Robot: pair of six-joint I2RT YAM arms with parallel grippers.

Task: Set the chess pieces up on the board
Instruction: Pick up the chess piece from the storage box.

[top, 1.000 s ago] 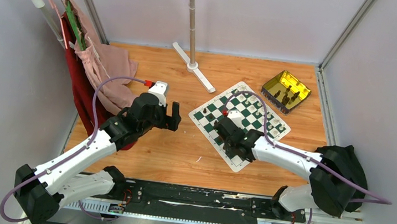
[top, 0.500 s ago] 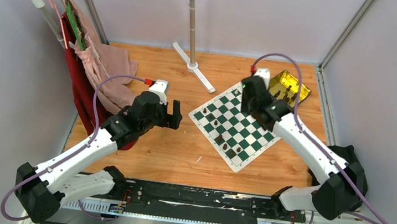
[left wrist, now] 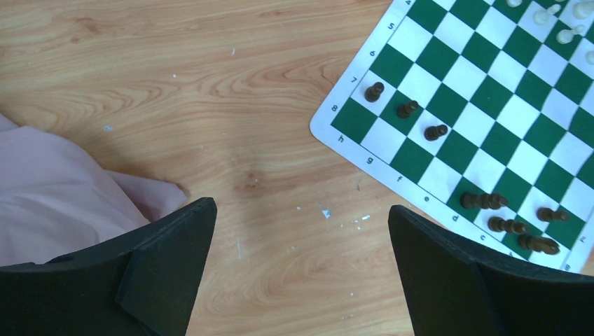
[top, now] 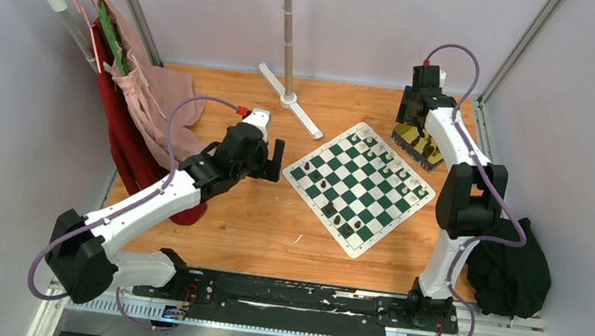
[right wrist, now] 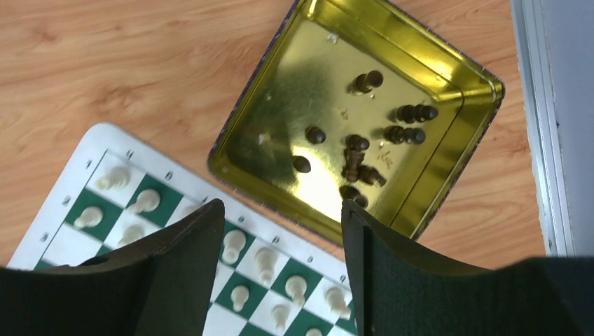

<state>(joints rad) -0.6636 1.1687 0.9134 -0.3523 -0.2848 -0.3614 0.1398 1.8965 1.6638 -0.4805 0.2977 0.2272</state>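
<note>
Fetching dark chess pieces (right wrist: 354, 159) from tin (right wrist: 427, 52)
Hovering with right gripper (right wrist: 279, 218) spread, empty (left gripper (left wrist: 301, 217) too); next, lower and pinch one.

White border of the chessboard (left wrist: 354, 120), ahead and right of the left gripper (left wrist: 298, 208), carries small printed marks: digits 8, 7, 6, 5 along one edge, letters h, g, f, e, d, c along the other.

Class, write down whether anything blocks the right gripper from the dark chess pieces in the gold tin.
Nothing visible does. The right gripper hangs over the open gold tin, and the dark chess pieces lie uncovered on its floor, inside a low rim.
</note>
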